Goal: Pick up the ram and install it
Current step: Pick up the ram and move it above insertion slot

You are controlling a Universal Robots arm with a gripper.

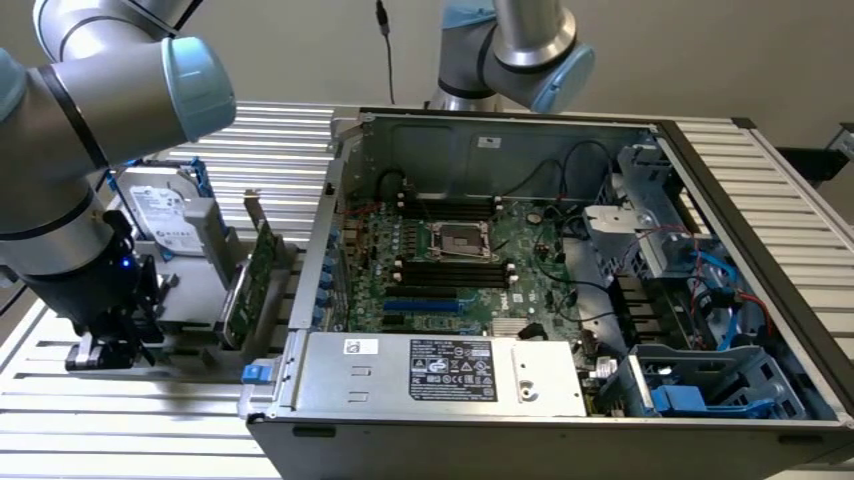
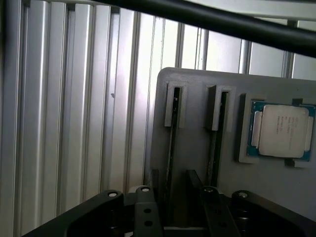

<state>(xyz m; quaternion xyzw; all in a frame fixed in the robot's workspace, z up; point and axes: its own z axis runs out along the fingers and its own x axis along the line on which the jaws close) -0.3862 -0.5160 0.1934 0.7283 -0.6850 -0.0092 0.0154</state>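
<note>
Pincer (image 2: 172,202) is about half open, down low over the grey holder (image 2: 192,148) on the counter (image 2: 74,123). The ram (image 2: 170,148) stands on edge in its slot, between the jaws. Processor chip (image 2: 281,131) sits alongside.

The bench (image 2: 74,123) is ribbed, satin-bright metal; the holder (image 2: 195,148) on it looks matt grey plastic, the processor (image 2: 284,129) lid brushed silver metal, the hand (image 2: 177,207) matt black
</note>
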